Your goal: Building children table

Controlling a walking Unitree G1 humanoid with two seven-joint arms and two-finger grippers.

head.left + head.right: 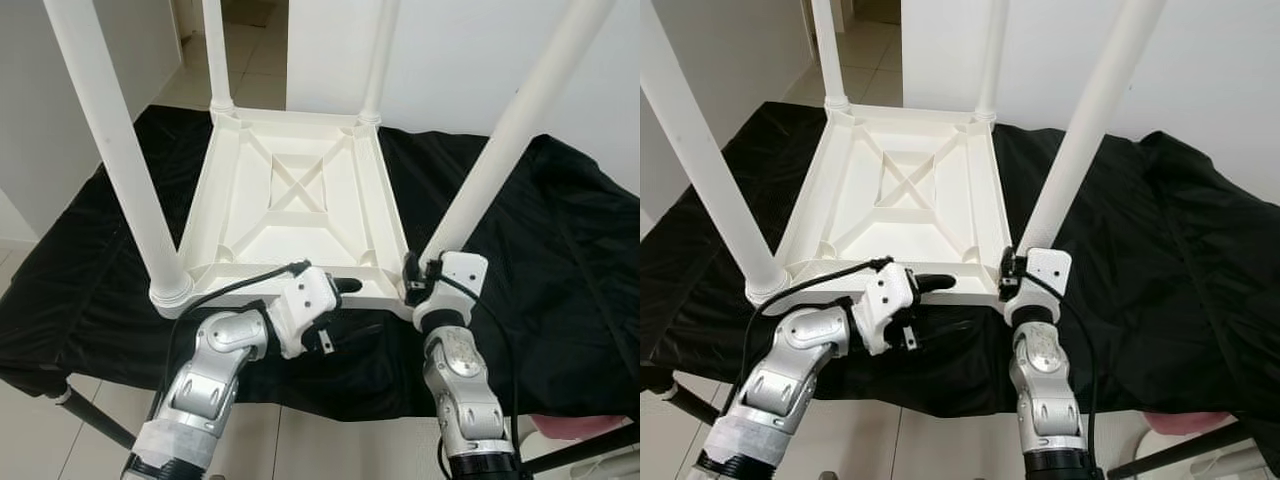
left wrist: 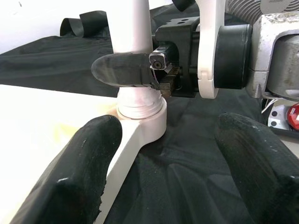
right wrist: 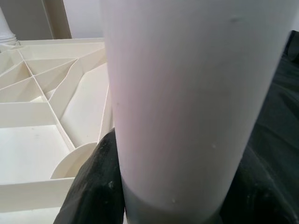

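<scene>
Upturned white children's table point(image 1: 300, 200) at frame centre on your black cloth point(image 1: 560, 240), four legs up, your right gripper point(image 1: 412, 280) clenched around near-right leg point(image 1: 500, 150) at its base, your left gripper point(image 1: 340, 287) released, fingers spread beside near edge.

A home room: pale tiled floor point(image 1: 255, 60), plain white walls point(image 1: 470, 60), and a doorway point(image 1: 250, 12) to another room.
</scene>
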